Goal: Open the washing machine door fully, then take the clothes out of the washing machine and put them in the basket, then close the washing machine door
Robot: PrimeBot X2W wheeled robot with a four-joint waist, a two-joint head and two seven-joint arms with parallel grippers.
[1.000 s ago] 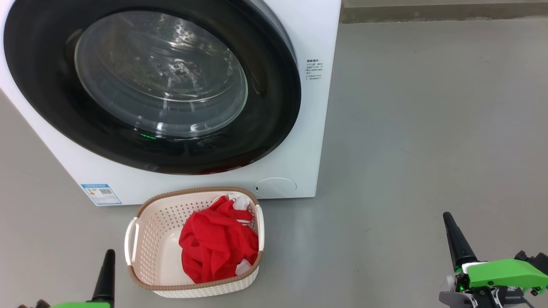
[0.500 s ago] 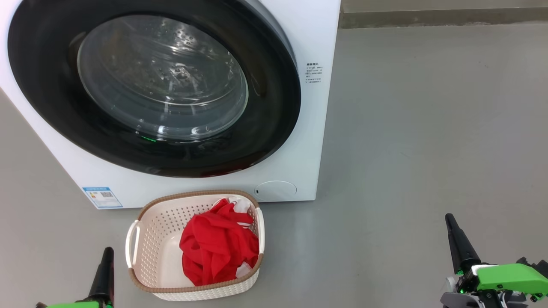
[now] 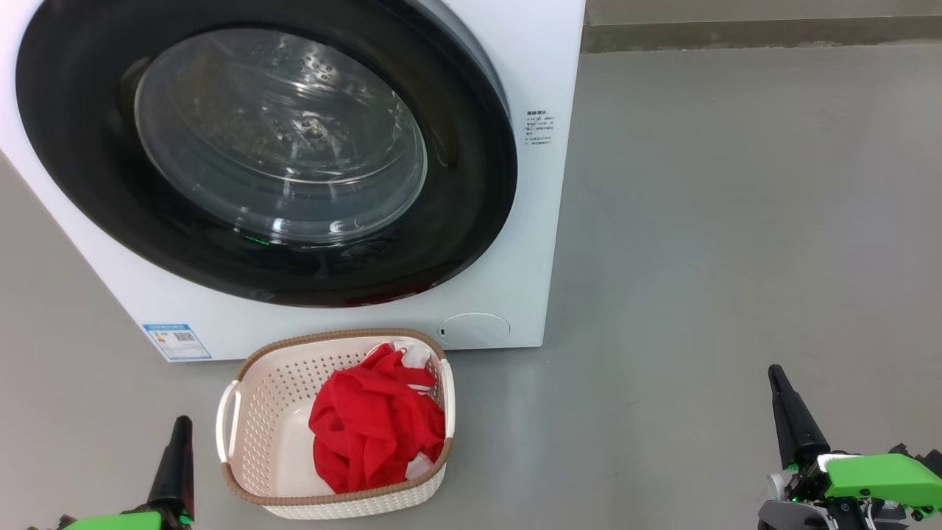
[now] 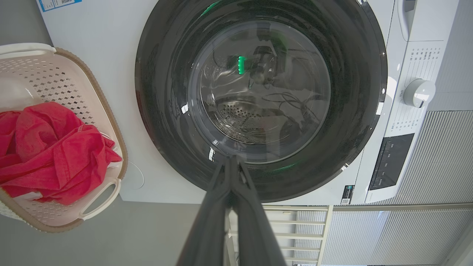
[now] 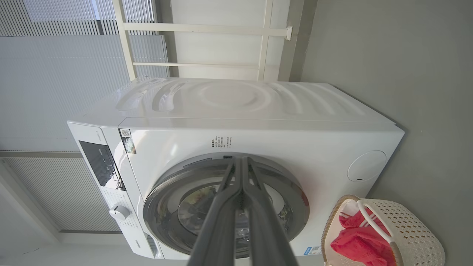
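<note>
Grey smooth floor [image 3: 699, 221] lies on all sides of the white washing machine [image 3: 533, 243]. The washing machine door [image 3: 471, 191], with its glossy black rim and clear glass bowl, lies closed flat against the front, and the steel drum [image 4: 244, 122] shows through the glass. Low on the front are a blue sticker [image 3: 176, 341] at the left and a small round cap [image 3: 475, 329] at the right. Just before the machine, below the door, the basket [image 3: 254, 412] stands on the floor. The clothes [image 3: 372, 427], red with small white parts, lie heaped in its right half, and its left half shows bare bottom. The left fingers [image 3: 176, 464] are pressed together, empty, above the floor just left of the basket. The right fingers [image 3: 791, 419] are pressed together too, empty, well apart from the basket and the machine, at the right.
</note>
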